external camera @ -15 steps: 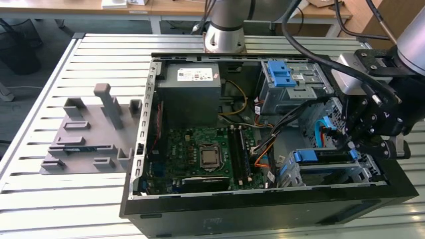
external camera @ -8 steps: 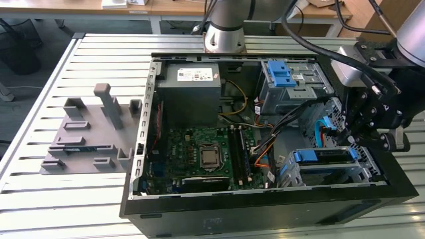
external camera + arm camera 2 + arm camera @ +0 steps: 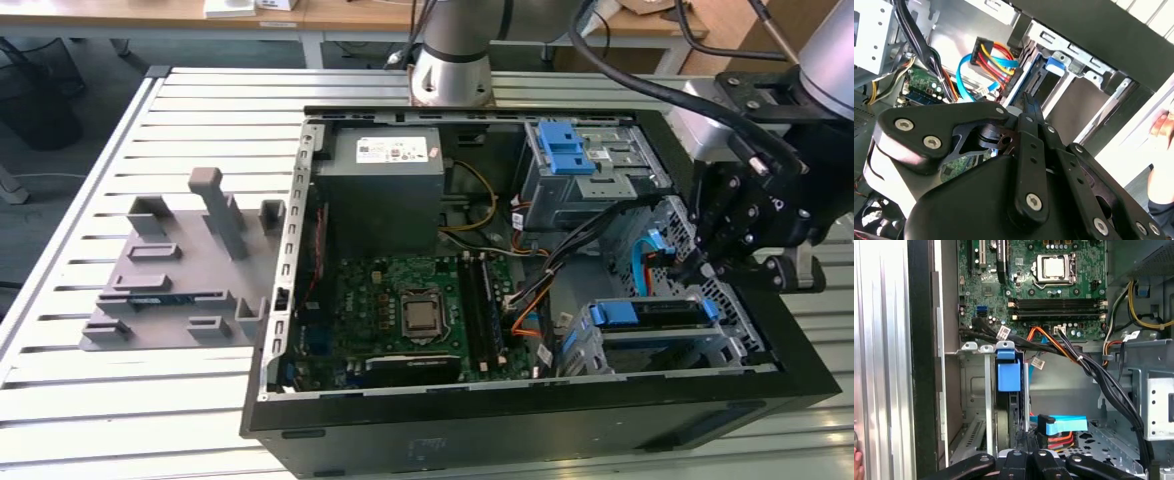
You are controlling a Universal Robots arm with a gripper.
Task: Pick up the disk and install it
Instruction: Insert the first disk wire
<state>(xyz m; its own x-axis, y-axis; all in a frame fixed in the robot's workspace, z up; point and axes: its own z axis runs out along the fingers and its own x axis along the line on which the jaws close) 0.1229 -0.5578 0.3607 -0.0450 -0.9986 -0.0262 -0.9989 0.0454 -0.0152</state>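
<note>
Exterior view: the tool hangs over the open computer case on the slatted surface, above the disk standing in its bay; both wrist views: disk slotted upright, tool shut.

Arm: silver-grey tube, black cabling. Gripper: matte black linkages, silver screw heads, grey side cap.

Blue-bracketed disk seated in bay
</note>
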